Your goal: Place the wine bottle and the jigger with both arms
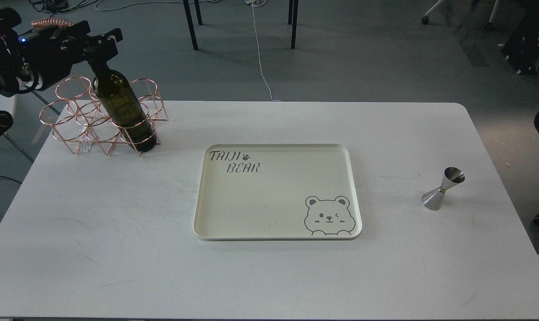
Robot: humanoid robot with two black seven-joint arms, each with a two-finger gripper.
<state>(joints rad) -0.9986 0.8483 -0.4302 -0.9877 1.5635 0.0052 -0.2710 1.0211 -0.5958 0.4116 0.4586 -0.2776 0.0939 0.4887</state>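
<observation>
The wine bottle (121, 107) is dark olive-green and stands tilted in the front right ring of a copper wire rack (73, 117) at the table's far left, its neck leaning left. My left gripper (99, 44) is at the top of the bottle's neck, its fingers spread apart on either side of it. The jigger (443, 189) is a small steel double cone standing alone on the table at the right. My right gripper is partly in view at the top right corner.
A cream tray (198, 223) with a bear drawing lies flat in the middle of the white table (118, 249). Chair legs and cables are on the floor behind the table. Black equipment stands at the far right edge.
</observation>
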